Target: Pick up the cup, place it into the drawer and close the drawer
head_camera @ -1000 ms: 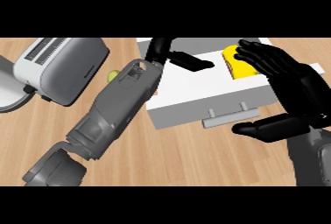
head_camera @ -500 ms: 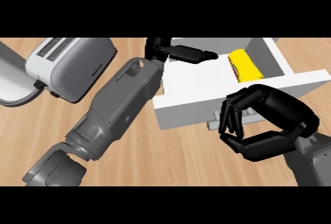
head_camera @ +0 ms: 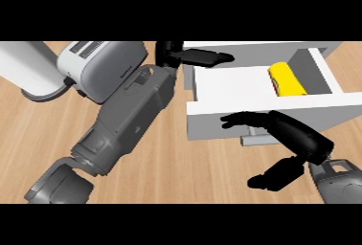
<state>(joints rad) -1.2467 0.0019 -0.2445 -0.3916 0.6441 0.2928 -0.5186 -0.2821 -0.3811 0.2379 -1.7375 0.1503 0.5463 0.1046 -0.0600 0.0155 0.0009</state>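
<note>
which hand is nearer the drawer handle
Right. The right hand is at the drawer front, just over the handle; the left hand is at the drawer's back-left corner, away from it.

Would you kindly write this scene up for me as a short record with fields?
cup: yellow, lying on its side inside the drawer, towards its right
drawer: open
left hand: open, fingers straight, over the drawer's back edge
right hand: open, in front of the drawer's front panel
toaster: on the counter, left of the drawer

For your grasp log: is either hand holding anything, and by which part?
Nothing held: left hand and right hand are open; cup lies in drawer.
</note>
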